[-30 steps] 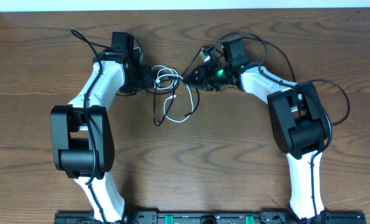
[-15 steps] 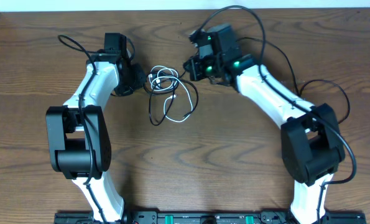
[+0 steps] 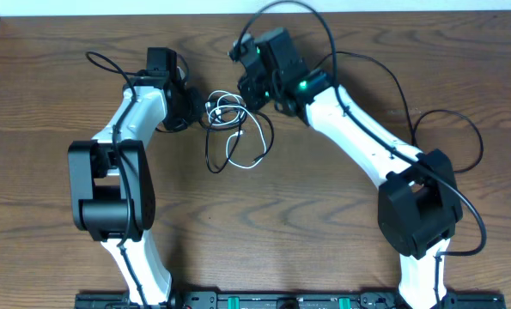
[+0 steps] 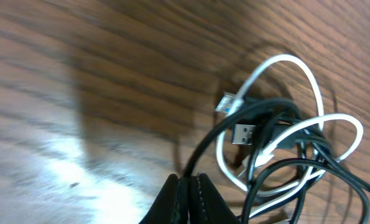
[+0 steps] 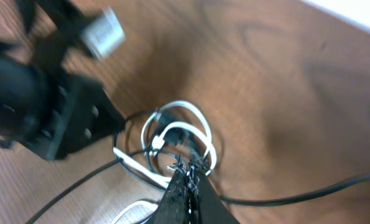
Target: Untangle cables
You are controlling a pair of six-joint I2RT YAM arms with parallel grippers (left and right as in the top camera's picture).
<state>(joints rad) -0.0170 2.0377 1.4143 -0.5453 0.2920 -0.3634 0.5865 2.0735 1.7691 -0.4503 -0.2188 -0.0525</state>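
The tips of both claws are hidden from overhead by their own dark housings. The right wrist view is blurred, and the left arm [image 5: 48,118] is seen there only as a smeared black mass. Whether a cord is pinched by the right claw [image 5: 188,171] cannot be told; its 2 fingers are seen pressed together with no gap, the tips well above the knot. The left claw [image 4: 186,180] is likewise closed tight, and a black cord [image 4: 209,140] is seen rising from between its tips. The lower loops are cut off by the left wrist frame.

The surface [image 3: 324,197] is brown with a streaked wood grain, glossy where light is reflected. A pale strip [image 3: 109,7] is seen along its far edge.

The cables [image 3: 229,112] are found between the 2 claws, knotted at the top, with thin round loops spread toward the near side. A white cord [image 4: 309,81] is looped through the black ones; a metal-shelled flat plug [image 4: 242,134] and a small white plug [image 4: 228,102] are seen within the knot.
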